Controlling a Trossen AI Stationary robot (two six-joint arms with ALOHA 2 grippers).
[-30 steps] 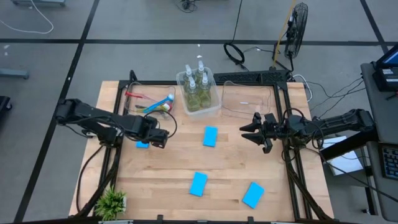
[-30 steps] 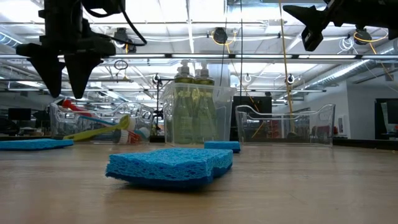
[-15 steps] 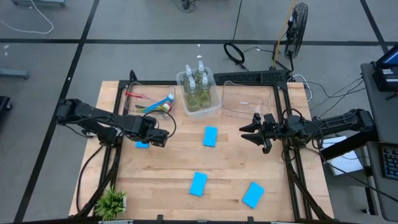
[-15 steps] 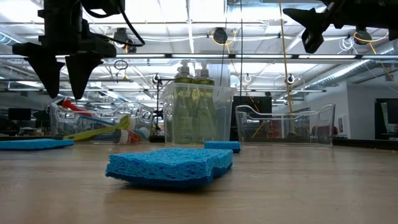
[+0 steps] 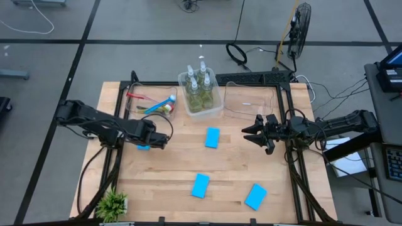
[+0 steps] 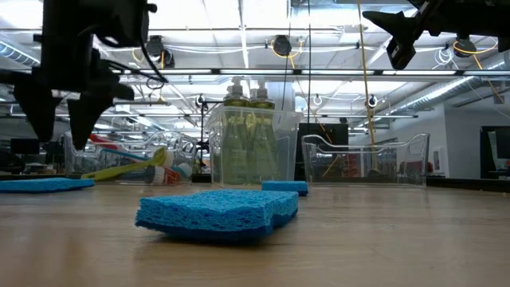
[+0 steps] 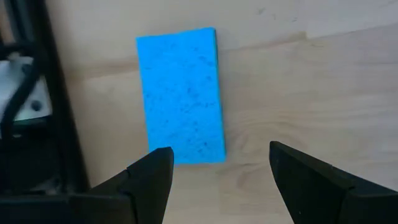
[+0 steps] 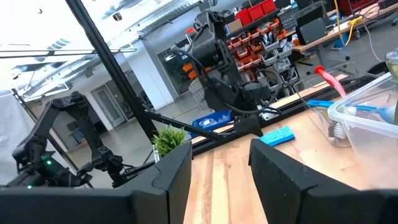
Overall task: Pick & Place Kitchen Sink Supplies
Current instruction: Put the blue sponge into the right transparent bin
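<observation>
A: In the high view, how do the arms stand?

B: The left gripper (image 5: 158, 139) reaches from the table's left edge and hangs over one light-blue sponge (image 5: 144, 147), which lies near the bin of brushes (image 5: 151, 105). Compared with a second ago, this gripper has moved a little toward the left and now covers more of the sponge. The right gripper (image 5: 249, 134) points toward the middle from the right side; it has not moved. Three more sponges lie apart on the wood, and the soap bottles (image 5: 198, 88) stand in a clear bin.

A: And the low view?

B: The left gripper (image 6: 57, 119) hangs above the table, fingers pointing down, shifted left from before. It touches nothing. The right gripper (image 6: 390, 36) is high above the table.

A: The left wrist view?

B: The left fingers (image 7: 152, 174) stand wide apart, and the sponge (image 7: 181, 94) lies flat below them, not held.

A: The right wrist view?

B: The right fingers (image 8: 177, 165) are partly open, with a narrow gap, and hold nothing.
</observation>
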